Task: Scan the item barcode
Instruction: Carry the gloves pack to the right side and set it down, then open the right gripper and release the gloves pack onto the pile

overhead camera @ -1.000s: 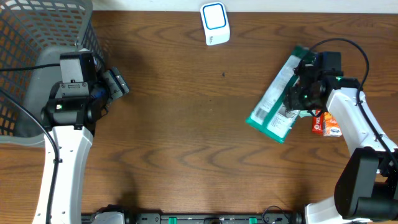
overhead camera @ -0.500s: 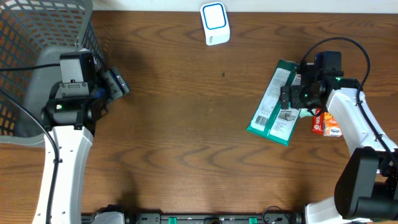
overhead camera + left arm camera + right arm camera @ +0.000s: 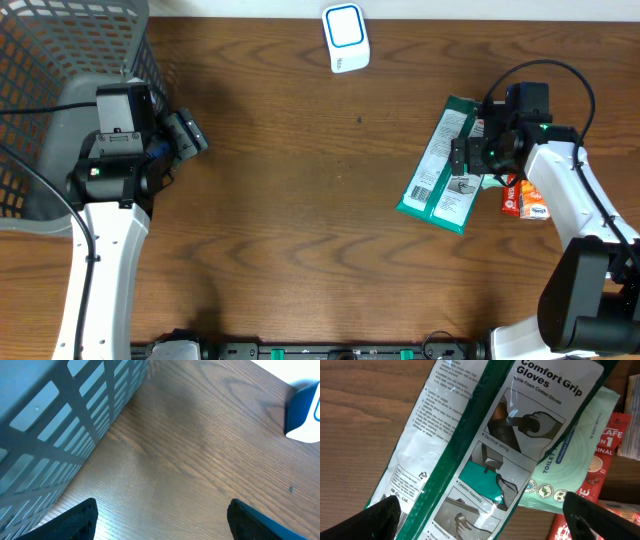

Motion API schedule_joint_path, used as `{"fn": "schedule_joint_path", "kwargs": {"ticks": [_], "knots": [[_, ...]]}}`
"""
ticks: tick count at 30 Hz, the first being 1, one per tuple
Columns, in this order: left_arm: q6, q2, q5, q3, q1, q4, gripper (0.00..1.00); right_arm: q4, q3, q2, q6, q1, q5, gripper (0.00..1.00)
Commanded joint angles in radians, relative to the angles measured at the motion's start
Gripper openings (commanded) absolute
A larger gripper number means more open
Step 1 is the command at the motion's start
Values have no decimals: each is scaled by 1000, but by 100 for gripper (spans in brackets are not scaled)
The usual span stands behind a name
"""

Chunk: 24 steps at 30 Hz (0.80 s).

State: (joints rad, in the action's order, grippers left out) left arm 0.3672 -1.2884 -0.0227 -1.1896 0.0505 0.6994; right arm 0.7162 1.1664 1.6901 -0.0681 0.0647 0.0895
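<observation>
1. Gloves pack (image 3: 440,172): green and white, lies flat on the tabletop (image 3: 300,220) at the right side, printed panel up. It runs diagonally, from its far-right end to its near-left end.
2. Barcode (image 3: 427,186): visible on the white panel towards the near-left end of the pack, facing up.
3. Right claw (image 3: 476,155): over the far-right part of the gloves pack, jaws spread wide, gripping nothing. Wrist view shows both fingertips apart with the pack beneath.
4. Mint-green pack (image 3: 570,475) sits partly under the gloves pack. A red packet (image 3: 523,198) lies just right of it.
5. Scanner (image 3: 346,38): white and blue, at the far edge near centre, well apart from the gloves pack.
6. Left claw (image 3: 190,135): jaws wide, empty, above bare tabletop just beside the grey basket (image 3: 40,60) at far left.
</observation>
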Motion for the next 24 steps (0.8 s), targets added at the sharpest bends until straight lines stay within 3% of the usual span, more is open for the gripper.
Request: {"fn": "schedule_joint_path", "kwargs": {"ticks": [1,17,24], "knots": [[1,2,16,-5,5,0,84,-1,-3,-3,15,6,-10,99],[1,2,16,-5,5,0,84,2,-3,-6,16,7,-10,99],[1,2,16,-5,5,0,84,2,-3,-104,16,-3,-10,99]]}}
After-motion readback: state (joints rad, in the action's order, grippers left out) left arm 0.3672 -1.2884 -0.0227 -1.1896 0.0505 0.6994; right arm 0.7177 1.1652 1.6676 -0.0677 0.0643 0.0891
